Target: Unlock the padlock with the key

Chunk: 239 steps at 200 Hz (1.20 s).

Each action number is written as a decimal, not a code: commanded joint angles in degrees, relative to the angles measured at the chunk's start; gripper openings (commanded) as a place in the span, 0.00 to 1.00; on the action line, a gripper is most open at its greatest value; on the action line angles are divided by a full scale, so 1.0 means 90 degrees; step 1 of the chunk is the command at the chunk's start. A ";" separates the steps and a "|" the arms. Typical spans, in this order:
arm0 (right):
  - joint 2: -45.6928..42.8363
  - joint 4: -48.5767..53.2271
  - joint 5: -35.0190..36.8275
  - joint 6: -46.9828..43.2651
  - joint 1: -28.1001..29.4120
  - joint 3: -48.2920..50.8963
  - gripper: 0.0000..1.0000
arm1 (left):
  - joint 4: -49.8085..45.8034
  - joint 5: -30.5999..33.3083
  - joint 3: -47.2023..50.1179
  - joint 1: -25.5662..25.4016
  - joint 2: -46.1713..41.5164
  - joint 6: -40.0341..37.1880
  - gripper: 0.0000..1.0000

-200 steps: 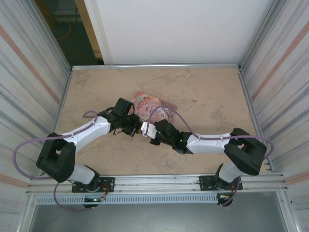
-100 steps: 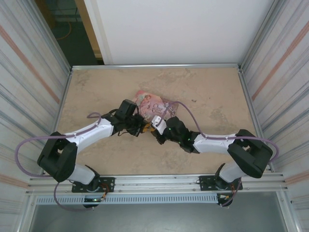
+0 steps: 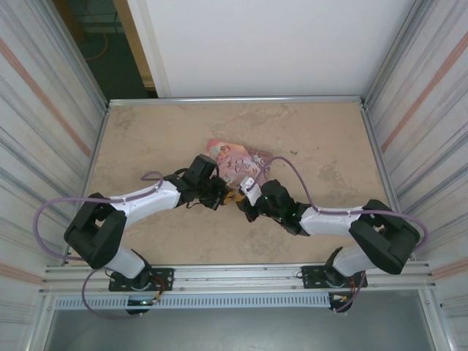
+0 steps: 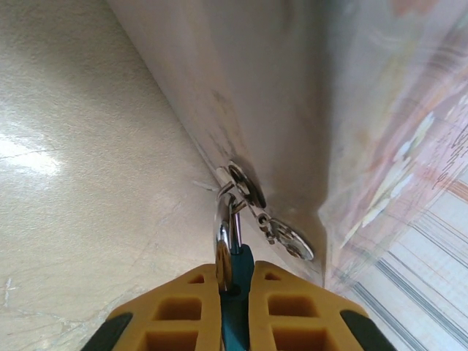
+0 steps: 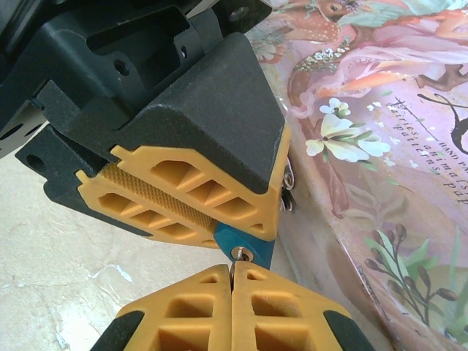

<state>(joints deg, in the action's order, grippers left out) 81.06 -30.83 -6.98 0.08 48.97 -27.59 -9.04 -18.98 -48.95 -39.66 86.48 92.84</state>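
The tiny blue padlock (image 4: pixel 236 291) is pinched between the yellow fingers of my left gripper (image 4: pixel 235 276), which is shut on its body. Its silvery shackle (image 4: pixel 223 232) sticks out ahead and hooks through the metal hasp on the pink tin's side. In the right wrist view the padlock's (image 5: pixel 246 243) keyhole end faces my right gripper (image 5: pixel 232 275), which is shut on the key (image 5: pixel 235 259). The key's tip sits at the keyhole; most of the key is hidden between the fingers. From above, the left gripper (image 3: pixel 221 193) and right gripper (image 3: pixel 244 197) meet tip to tip in front of the tin.
The pink illustrated tin (image 3: pixel 235 159) lies mid-table, right behind both grippers, and its wall (image 4: pixel 292 110) is close ahead of the left fingers. Corrugated metal walls close in the table's left and right sides. Bare tabletop (image 3: pixel 322 131) stretches behind and beside the tin.
Both grippers, still joined at the padlock, have shifted to the right and slightly closer to the tin. Both arms have moved sideways with them.
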 commanded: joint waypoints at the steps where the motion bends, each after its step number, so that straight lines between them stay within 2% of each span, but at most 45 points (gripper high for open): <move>1: -0.0181 -0.0129 0.0454 0.0254 -0.0175 0.0096 0.00 | -0.0108 -0.0443 -0.0133 -0.0153 0.0000 -0.0089 0.00; 43: -0.0183 -0.0073 0.0455 0.0321 -0.0177 0.0117 0.00 | -0.0294 -0.0296 -0.0188 -0.0146 0.0021 -0.0242 0.00; 66: -0.0185 -0.0098 0.0542 0.0372 -0.0175 0.0192 0.00 | -0.0386 -0.0227 -0.0190 -0.0119 0.0011 -0.0350 0.08; 98: -0.0203 -0.0120 0.0585 0.0403 -0.0177 0.0296 0.00 | -0.0441 -0.0208 -0.0133 -0.0029 -0.0042 -0.0497 0.15; 116: -0.0216 -0.0148 0.0600 0.0422 -0.0177 0.0354 0.00 | -0.0525 -0.0140 -0.0113 0.0002 -0.0116 -0.0567 0.23; 139: -0.0279 -0.0112 0.0581 0.0454 -0.0177 0.0378 0.00 | -0.0625 -0.0011 -0.0074 0.0040 -0.0237 -0.0642 0.38; 189: -0.0526 0.0023 0.0551 0.0611 -0.0177 0.0508 0.00 | -0.0895 0.0326 -0.0083 0.0136 -0.0644 -0.1002 0.55; 239: -0.0988 0.0574 0.0480 0.1036 -0.0225 0.0518 0.00 | -0.1224 0.0928 -0.0355 0.0387 -0.1189 -0.2056 0.57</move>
<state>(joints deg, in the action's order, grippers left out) 75.00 -29.02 -3.03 5.98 47.86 -22.92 -16.53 -15.33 -49.65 -37.12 79.26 81.23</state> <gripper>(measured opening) 0.046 0.566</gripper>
